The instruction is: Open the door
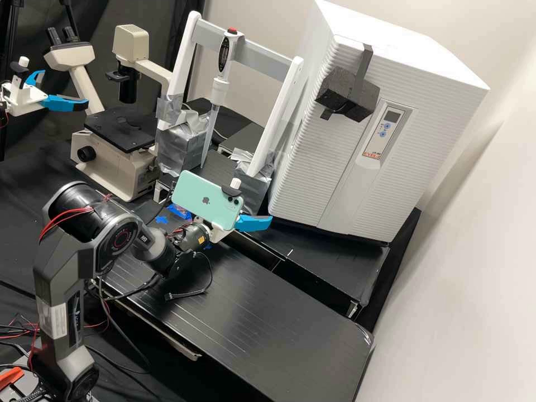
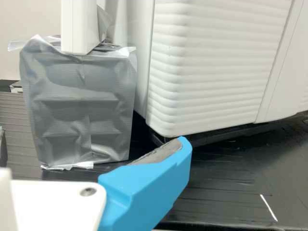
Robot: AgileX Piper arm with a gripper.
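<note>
- From where I stand, the end effector (image 1: 254, 223) is near the middle of the high view, just below the lower left corner of the cabinet; I can't tell whether it is spread or pressed together, nor whether it touches the cabinet.
- The dark grey arm (image 1: 120, 237) rises from the lower left of the frame and bends over toward the middle.
- A mint-green smartphone (image 1: 204, 198) sits on the arm's wrist, tilted, its back toward me.
- The white cabinet (image 1: 424, 61) takes up the upper right, and its ribbed door (image 1: 310, 151) faces the arm's side; the door looks closed.
- High on the cabinet's front hangs a black foam block (image 1: 352, 95) on a dark strap (image 1: 365, 64), with the control panel (image 1: 385, 131) to its lower right.
- Left of the cabinet, at the upper middle, a pipette (image 1: 223, 61) with a red top stands upright against a white-legged frame (image 1: 276, 117).
- The frame's legs go into two blocks wrapped in silver tape, a left one (image 1: 178, 148) and a right one (image 2: 79, 106).
- A microscope (image 1: 120, 120) stands at the upper left.
- The black worktop (image 1: 251, 312) runs across the lower middle.
</note>
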